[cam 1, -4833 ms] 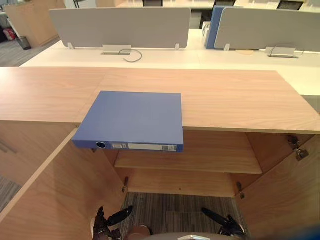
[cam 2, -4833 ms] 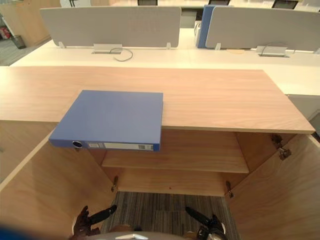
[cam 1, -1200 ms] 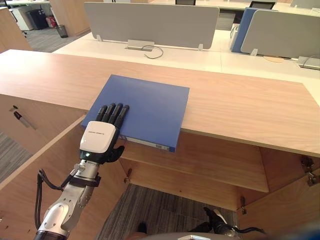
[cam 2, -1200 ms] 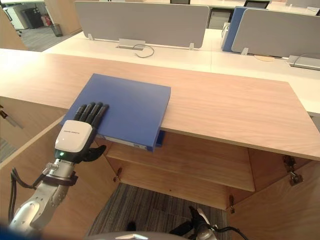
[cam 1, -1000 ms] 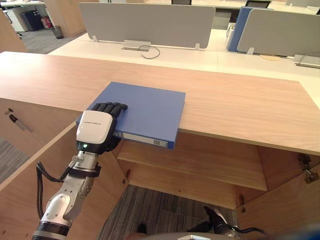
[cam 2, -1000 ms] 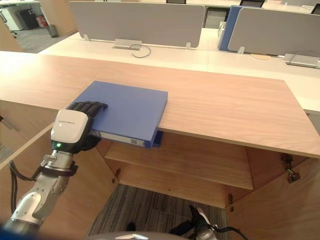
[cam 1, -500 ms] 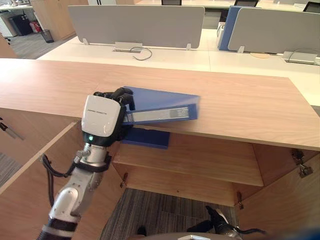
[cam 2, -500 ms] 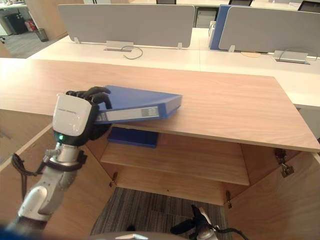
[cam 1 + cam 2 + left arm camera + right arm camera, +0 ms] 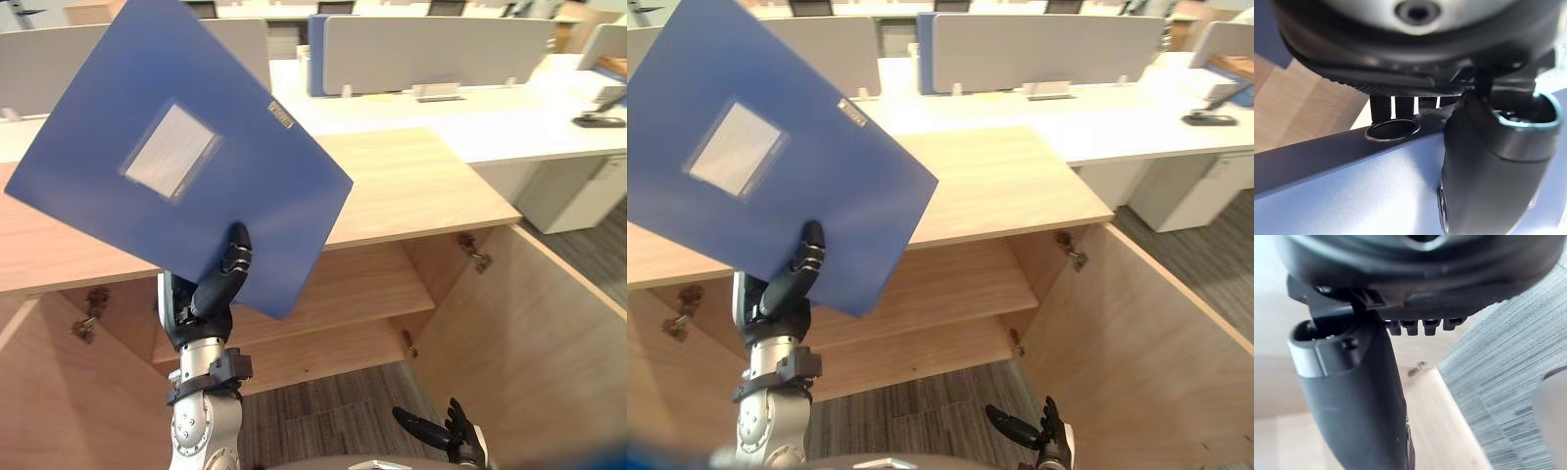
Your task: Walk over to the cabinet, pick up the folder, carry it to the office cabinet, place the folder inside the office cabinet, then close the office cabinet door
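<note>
The blue folder (image 9: 196, 147) is off the cabinet top, held up tilted with its flat cover and pale label pocket facing me. My left hand (image 9: 211, 294) grips its lower edge from below, thumb pressed on the cover and fingers curled behind. In the left wrist view the thumb (image 9: 1488, 171) lies on the folder's cover (image 9: 1327, 196) beside its ring hole (image 9: 1392, 131). My right hand (image 9: 446, 431) hangs low over the carpet, fingers straight and empty. Below the folder stands the wooden office cabinet (image 9: 411, 186), open, with a second blue folder on its inner shelf (image 9: 372, 294).
The cabinet's right door (image 9: 519, 323) swings out toward me, and the left door (image 9: 59, 411) stands open too. Behind are white desks with grey divider screens (image 9: 431, 44). Striped grey carpet (image 9: 323, 421) lies in front of the cabinet.
My left hand has lifted the folder off the cabinet top and swung it upright in front of me. The camera has turned to the right. The right hand stayed low.
</note>
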`<state>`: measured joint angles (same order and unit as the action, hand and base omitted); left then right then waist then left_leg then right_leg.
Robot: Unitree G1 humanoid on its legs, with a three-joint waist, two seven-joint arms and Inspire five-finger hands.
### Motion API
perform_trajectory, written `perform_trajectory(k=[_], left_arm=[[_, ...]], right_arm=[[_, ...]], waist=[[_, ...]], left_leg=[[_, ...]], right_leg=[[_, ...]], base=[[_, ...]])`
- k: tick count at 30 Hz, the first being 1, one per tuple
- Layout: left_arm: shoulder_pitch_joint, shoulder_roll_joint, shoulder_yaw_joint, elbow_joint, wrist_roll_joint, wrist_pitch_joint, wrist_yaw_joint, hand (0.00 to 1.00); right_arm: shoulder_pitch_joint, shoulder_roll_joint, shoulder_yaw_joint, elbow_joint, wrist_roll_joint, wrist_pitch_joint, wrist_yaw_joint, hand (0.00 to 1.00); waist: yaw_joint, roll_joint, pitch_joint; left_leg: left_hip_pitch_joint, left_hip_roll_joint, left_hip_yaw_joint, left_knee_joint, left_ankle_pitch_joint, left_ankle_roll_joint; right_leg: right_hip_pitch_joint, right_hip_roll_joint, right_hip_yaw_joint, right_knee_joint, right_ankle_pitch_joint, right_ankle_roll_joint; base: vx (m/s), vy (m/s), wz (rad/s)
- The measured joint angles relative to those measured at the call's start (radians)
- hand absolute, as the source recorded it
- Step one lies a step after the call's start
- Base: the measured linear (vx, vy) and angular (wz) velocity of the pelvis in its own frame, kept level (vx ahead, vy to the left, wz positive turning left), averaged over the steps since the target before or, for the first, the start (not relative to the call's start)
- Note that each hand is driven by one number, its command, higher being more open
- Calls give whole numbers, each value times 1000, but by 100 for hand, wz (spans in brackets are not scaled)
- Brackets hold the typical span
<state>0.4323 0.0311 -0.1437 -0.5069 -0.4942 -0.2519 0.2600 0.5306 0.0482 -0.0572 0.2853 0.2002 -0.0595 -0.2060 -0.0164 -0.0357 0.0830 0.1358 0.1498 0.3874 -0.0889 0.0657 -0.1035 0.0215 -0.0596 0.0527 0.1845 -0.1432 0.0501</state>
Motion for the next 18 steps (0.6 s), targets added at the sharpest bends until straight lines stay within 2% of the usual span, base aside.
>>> perform_trajectory(k=[2, 4, 5, 7, 10, 14, 18], left_arm=[[7, -3, -1, -1, -30, -1, -9, 0], [23, -6, -11, -2, -57, 0, -21, 0], [23, -6, -11, -2, -57, 0, -21, 0], [25, -7, -35, -2, -59, 4, -38, 0], [22, -5, -28, -4, -64, 4, -72, 0], [19, 1, -22, -3, -64, 6, -87, 0], [-16, 11, -24, 11, -62, 16, -107, 0]], right_arm=[[60, 30, 11, -158, 51, -4, -2, 100], [112, 37, 71, -412, 54, -10, -18, 100], [112, 37, 72, -415, 53, -10, -18, 100], [142, 30, 129, -670, -9, -31, -22, 100], [147, 5, 147, -850, -80, -46, 6, 100], [90, -73, 137, -938, -162, -74, 14, 100], [-92, -168, 86, -948, -176, -85, 23, 100]], waist=[[-9, 0, -1], [-36, 6, -3], [-37, 6, -3], [-49, 22, -11], [-49, 30, -28], [-49, 28, -40], [-48, 29, -48]], left_leg=[[3, -1, 41, 0, 0, 0], [12, -10, 94, 0, -3, -1], [12, -10, 95, 0, -3, -1], [33, -17, 140, 5, -4, -1], [36, -5, 163, 23, -18, -6], [36, 6, 175, 41, -31, -11], [35, 6, 169, 42, -32, -10]], right_leg=[[-33, 0, 32, 32, -4, 6], [-78, -7, 73, 81, -13, 23], [-78, -7, 74, 81, -14, 23], [-96, -7, 111, 115, -24, 39], [-103, 4, 119, 122, -23, 38], [-103, 17, 125, 121, -22, 38], [-96, 24, 127, 106, -13, 45]], base=[[-78, 6, -63], [-71, 19, -58], [-37, 13, -53], [1, -8, -46], [22, -36, -24], [8, -44, -13], [-1, -10, -1]])
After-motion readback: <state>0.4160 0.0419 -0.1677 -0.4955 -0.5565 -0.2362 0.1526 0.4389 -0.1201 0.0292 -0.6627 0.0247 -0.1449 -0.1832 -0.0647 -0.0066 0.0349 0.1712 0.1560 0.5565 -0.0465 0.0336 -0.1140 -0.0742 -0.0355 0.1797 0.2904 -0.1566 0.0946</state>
